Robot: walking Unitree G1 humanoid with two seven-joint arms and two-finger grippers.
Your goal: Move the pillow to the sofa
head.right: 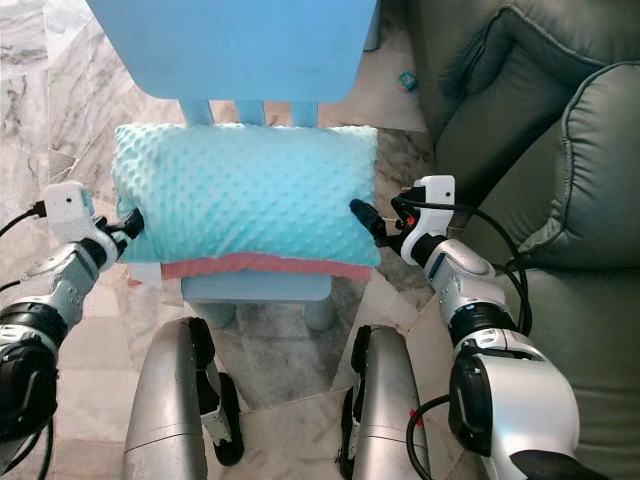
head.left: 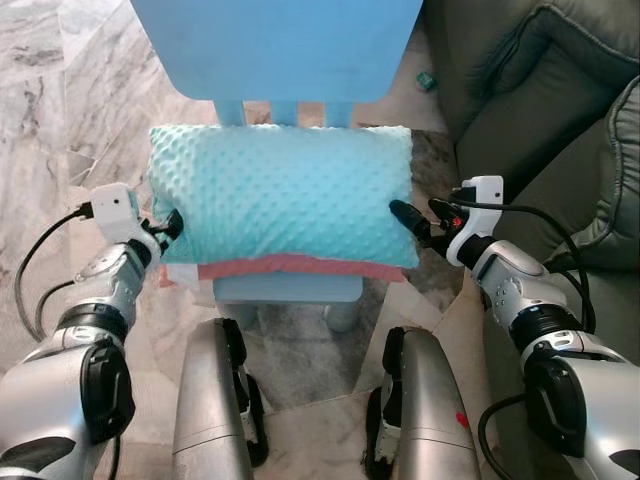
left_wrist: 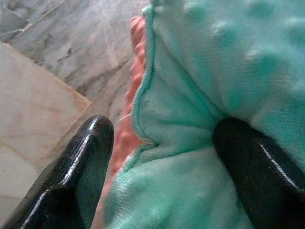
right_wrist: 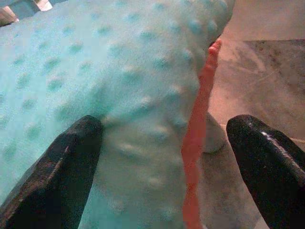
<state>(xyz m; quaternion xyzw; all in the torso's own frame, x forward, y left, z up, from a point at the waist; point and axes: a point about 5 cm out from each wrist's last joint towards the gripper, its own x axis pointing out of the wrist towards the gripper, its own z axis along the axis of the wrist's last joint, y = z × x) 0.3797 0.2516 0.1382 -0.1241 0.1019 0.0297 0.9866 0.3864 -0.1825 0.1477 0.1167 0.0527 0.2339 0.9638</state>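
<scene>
Nearest, both tools, left (head.left: 172, 224) and right (head.left: 412, 218), were spread wide, straddling opposite pillow (head.left: 280, 195) ends for lifting sofaward (head.left: 530, 110).

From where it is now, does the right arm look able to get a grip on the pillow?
Probably yes. The right gripper is open at the end of the pillow nearest the sofa, one finger pressing the dotted top, the other off the edge. Nothing stands between them.
</scene>
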